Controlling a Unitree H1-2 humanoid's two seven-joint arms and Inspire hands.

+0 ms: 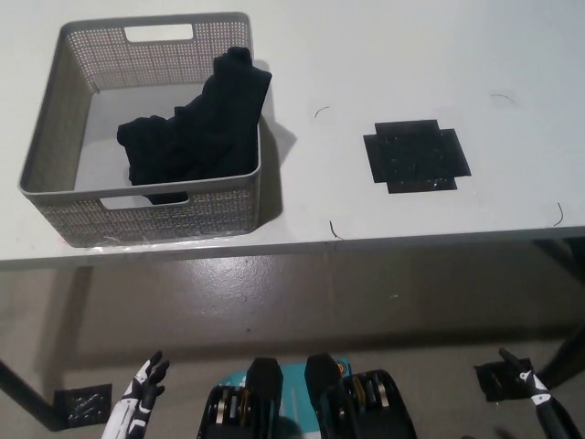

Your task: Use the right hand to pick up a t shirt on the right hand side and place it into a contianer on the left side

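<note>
A black t-shirt (196, 128) lies crumpled inside the grey perforated basket (55, 119) at the table's left, one fold leaning on the basket's right wall. My black right hand (535, 395) hangs below the table edge at the lower right, its fingers apart and holding nothing. At the lower left my white left hand (137, 402) rests low, fingers spread and holding nothing. Both hands are far from the basket.
A black cross-shaped mark (416, 155) sits on the white table (366, 55) right of centre. The table's front edge (366, 240) runs across the middle of the view, with grey floor (274, 302) below. A small dark plate (82, 402) lies on the floor.
</note>
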